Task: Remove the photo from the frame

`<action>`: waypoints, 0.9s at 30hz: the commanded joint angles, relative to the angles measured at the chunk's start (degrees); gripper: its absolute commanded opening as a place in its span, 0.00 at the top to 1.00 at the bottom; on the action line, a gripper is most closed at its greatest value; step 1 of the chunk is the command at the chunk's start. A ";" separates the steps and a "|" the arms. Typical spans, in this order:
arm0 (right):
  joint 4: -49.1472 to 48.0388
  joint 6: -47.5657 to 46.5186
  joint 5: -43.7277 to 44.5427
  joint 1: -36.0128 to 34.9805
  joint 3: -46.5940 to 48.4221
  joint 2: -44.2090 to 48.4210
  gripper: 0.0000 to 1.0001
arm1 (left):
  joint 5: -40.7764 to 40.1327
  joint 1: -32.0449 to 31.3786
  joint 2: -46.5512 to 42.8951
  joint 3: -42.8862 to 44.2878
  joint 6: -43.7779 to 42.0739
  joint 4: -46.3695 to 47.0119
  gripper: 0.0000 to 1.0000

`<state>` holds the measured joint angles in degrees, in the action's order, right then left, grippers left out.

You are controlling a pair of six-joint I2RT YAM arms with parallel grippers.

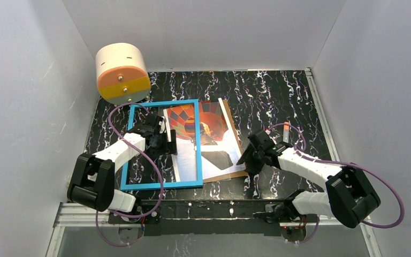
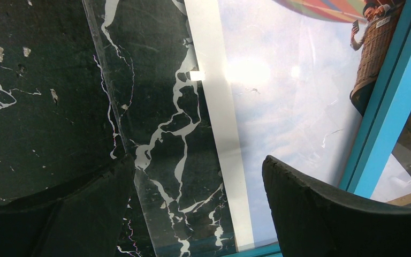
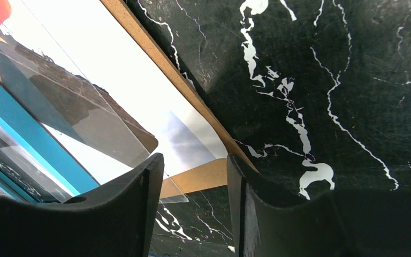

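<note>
The blue frame [image 1: 160, 184] lies flat left of centre. The hot-air balloon photo [image 1: 214, 115] lies askew on a brown backing board [image 1: 233, 134], its left part under the frame's right bar. My left gripper [image 1: 167, 143] hangs open inside the frame. In the left wrist view its jaws [image 2: 198, 160] spread wide over a clear pane [image 2: 150, 107] and the photo's [image 2: 289, 107] white border, with the frame [image 2: 390, 107] to the right. My right gripper [image 1: 246, 159] is open at the board's near right corner. Its jaws [image 3: 195, 163] straddle the board's corner [image 3: 198, 179], beside the photo [image 3: 112, 59] and the frame [image 3: 27, 128].
A cream and orange drum [image 1: 122, 72] sits at the back left, close to the frame's far corner. White walls enclose the black marbled table [image 1: 278, 101] on three sides. A clear sheet [image 3: 85, 118] overlaps the photo near my right gripper.
</note>
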<state>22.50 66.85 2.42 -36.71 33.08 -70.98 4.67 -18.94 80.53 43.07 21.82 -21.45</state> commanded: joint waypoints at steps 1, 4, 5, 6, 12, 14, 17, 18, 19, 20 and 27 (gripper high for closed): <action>-1.18 -0.24 1.64 0.63 -1.52 0.42 0.46 | -0.38 -0.27 -0.20 -0.03 -0.64 -1.40 0.13; -1.19 -0.11 1.76 1.37 -2.32 0.97 0.48 | -0.47 -0.27 -0.29 0.00 -0.64 -1.41 0.13; -1.05 -0.09 1.57 1.61 -2.38 1.08 0.47 | -0.48 -0.23 -0.29 -0.02 -0.64 -1.40 0.13; -0.83 -0.06 1.50 1.86 -2.48 1.25 0.48 | -0.45 -0.22 -0.29 -0.01 -0.64 -1.48 0.13; -1.87 -0.03 1.30 2.36 -3.61 2.30 0.49 | -0.46 -0.26 -0.29 -0.01 -0.64 -1.49 0.13; -2.62 -0.41 1.00 2.53 -4.00 2.52 0.50 | -0.37 -0.26 -0.33 -0.01 -0.64 -1.41 0.13; -3.66 -0.67 0.18 2.71 -4.66 2.90 0.52 | -0.38 -0.31 -0.34 0.00 -0.64 -1.41 0.13; -3.96 -0.62 0.18 2.72 -5.05 3.20 0.52 | -0.43 -0.34 -0.37 -0.01 -0.63 -1.41 0.13; -4.44 -0.54 0.20 2.86 -5.41 3.46 0.53 | -0.39 -0.27 -0.38 -0.02 -0.64 -1.43 0.13; -4.71 -0.50 0.22 2.91 -5.74 3.82 0.54 | -0.44 -0.30 -0.42 0.00 -0.64 -1.45 0.13; -7.08 -0.57 -0.91 3.60 -7.10 5.48 0.60 | -0.60 -0.26 -0.47 0.00 -0.60 -1.47 0.13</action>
<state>17.74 67.11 0.47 -33.76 27.44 -66.06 4.64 -18.94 80.53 43.07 21.82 -21.45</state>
